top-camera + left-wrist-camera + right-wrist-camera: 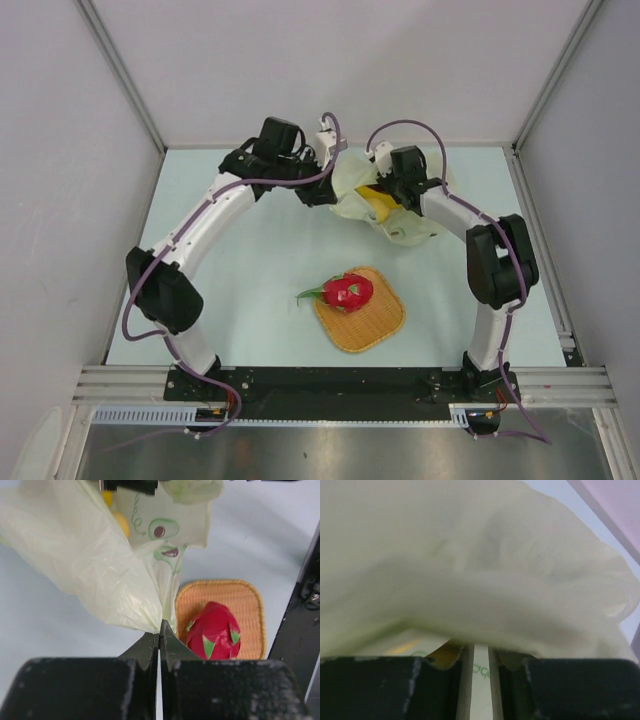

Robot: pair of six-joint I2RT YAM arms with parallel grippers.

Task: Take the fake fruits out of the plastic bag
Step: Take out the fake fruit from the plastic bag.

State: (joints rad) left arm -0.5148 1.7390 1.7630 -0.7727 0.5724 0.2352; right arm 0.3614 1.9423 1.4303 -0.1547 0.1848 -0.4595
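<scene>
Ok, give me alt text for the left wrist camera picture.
The left pincer is shut on an edge of a thin, pale yellowish translucent plastic bag. Beyond it, a red-pink plastic dragon fruit with green tips lies on a rounded-square orange woven mat.

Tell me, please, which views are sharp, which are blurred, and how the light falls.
Top external view: sharp and evenly lit, with only soft shadows under the arms. Left wrist view: the dragon fruit and plastic bag are clear, the left pincer is dark and soft. Right wrist view: the bag fills it, out of focus.
</scene>
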